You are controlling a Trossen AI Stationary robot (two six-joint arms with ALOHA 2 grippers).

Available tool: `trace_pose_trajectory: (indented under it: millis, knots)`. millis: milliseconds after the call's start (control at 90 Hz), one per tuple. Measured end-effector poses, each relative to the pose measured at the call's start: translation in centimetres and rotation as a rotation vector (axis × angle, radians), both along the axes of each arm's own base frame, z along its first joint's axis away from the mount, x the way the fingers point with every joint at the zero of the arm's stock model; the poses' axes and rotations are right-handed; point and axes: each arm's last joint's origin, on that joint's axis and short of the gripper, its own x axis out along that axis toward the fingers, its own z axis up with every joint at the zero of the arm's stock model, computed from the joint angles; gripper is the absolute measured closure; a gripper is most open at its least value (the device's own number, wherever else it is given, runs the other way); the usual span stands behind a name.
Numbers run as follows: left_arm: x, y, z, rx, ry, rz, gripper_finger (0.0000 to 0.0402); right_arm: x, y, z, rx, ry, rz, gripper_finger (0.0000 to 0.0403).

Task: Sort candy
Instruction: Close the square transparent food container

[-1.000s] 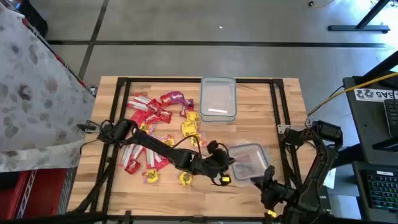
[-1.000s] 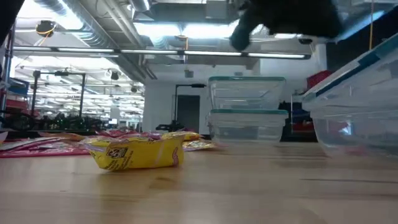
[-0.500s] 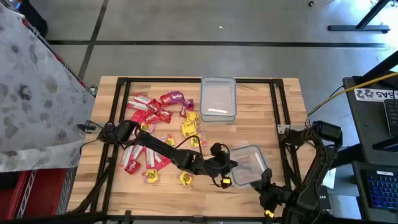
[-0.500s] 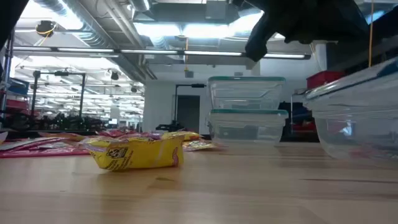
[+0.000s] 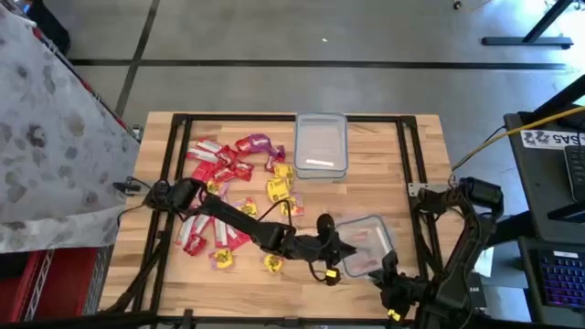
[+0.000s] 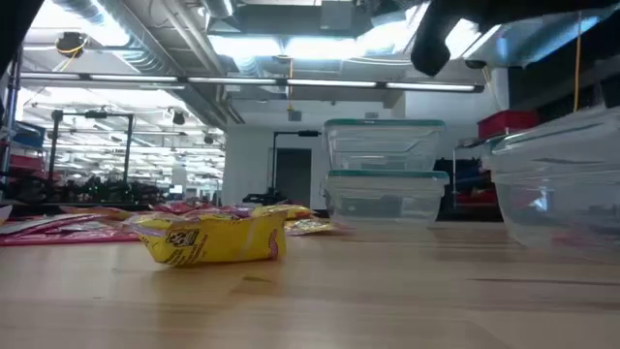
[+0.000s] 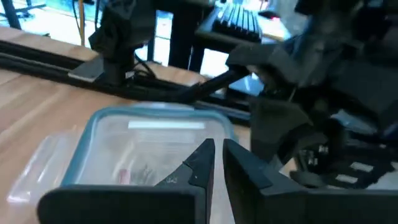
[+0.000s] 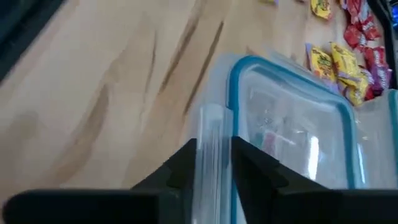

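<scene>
Shifted nearer, left claw (image 7: 216, 163) nearly pressed together; right claw (image 8: 214, 163) pinching near tub (image 5: 364, 242); several tubs; candy (image 5: 228, 192) scattered.

- You see a table (image 5: 420, 155) of pale wood, smooth, with visible grain.
- Your tubs (image 5: 321, 144) are clear glossy plastic with teal rims.
- The candy (image 6: 208, 237) has shiny crinkled wrappers.
- The black frame (image 5: 405, 137) on the table looks matt.
</scene>
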Motion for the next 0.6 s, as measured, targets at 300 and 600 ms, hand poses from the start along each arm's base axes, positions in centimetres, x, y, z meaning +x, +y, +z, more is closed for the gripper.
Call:
trace_pose_trajectory:
  millis: [300,600]
  knots:
    - [2.3,0.3,-1.3,-0.025,0.000,-0.074,0.0385,0.0,0.9,1.0,0.017,0.114,0.108,0.0216]
    - [2.7,1.3,-1.8,-0.038,0.029,-0.067,0.0385,-0.9,1.6,2.6,0.142,0.242,0.008,0.0210]
